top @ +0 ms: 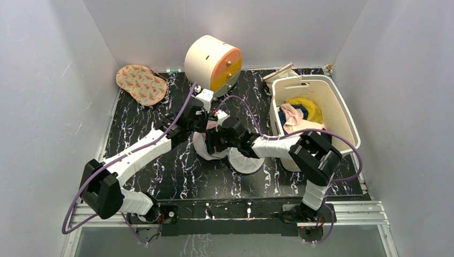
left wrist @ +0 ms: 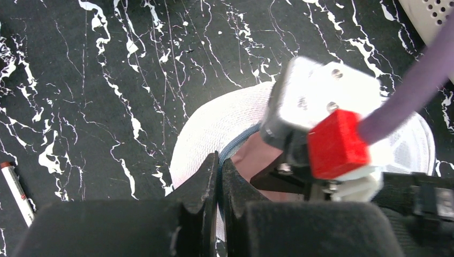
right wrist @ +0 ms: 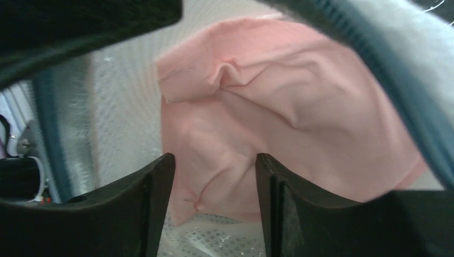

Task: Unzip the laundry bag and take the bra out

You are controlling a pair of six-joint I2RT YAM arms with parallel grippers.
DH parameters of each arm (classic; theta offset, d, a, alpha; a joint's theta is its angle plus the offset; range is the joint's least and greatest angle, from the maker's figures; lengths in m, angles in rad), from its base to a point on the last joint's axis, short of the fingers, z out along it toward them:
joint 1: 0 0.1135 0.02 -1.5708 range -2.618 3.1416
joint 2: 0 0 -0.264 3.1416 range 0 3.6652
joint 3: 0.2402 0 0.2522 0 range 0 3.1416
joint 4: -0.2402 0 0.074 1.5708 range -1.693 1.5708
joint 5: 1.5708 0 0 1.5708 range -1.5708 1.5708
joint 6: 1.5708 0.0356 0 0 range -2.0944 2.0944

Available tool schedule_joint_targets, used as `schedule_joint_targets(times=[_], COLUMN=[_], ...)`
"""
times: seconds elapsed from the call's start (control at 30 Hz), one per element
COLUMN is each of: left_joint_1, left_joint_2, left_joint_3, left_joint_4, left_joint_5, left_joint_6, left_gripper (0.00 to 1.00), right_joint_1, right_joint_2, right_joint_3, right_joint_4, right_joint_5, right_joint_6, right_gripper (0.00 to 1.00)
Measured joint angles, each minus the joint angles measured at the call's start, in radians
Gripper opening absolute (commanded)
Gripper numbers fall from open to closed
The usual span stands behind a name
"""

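Observation:
The laundry bag (top: 247,163) lies mid-table, its rim lifted between the two arms. In the left wrist view my left gripper (left wrist: 219,163) is shut on the blue zipper edge of the white mesh laundry bag (left wrist: 214,123) and holds it up. The pink bra (left wrist: 256,154) shows in the opening. My right gripper (top: 217,140) reaches into the opening. In the right wrist view the right gripper (right wrist: 214,166) is open, its fingers either side of a fold of the bra (right wrist: 289,123). Mesh lining (right wrist: 126,107) and blue zipper tape (right wrist: 375,64) surround it.
A cream-and-orange cylindrical cabinet (top: 213,63) stands at the back. A cream slotted basket (top: 337,115) holding yellow, blue and pale clothes stands at the right. A patterned oval pad (top: 141,84) lies back left. A pen (left wrist: 16,187) lies on the black marbled table.

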Motion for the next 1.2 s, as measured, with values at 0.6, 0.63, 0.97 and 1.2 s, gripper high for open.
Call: schedule_joint_targets(times=[0.6,0.63,0.97,1.2], left_joint_1=[0.002,0.002,0.002,0.002], left_joint_2=[0.003,0.003,0.003,0.003], left_joint_3=[0.000,0.000,0.000,0.000], left_joint_4=[0.000,0.000,0.000,0.005], left_joint_5=[0.014,0.014,0.011,0.011], left_joint_6=[-0.006,-0.006,-0.006,-0.006], left_gripper=[0.00,0.00,0.00,0.00], right_joint_1=[0.045,0.045,0.045,0.045], right_joint_2=[0.079,0.074,-0.061,-0.158], right_joint_3=[0.042,0.042,0.038,0.037], right_joint_4=[-0.024,-0.029,-0.108,-0.153], right_joint_5=[0.195,0.198,0.224,0.261], right_joint_6=[-0.022,-0.022,-0.020,-0.020], right_gripper=[0.18,0.13,0.00,0.00])
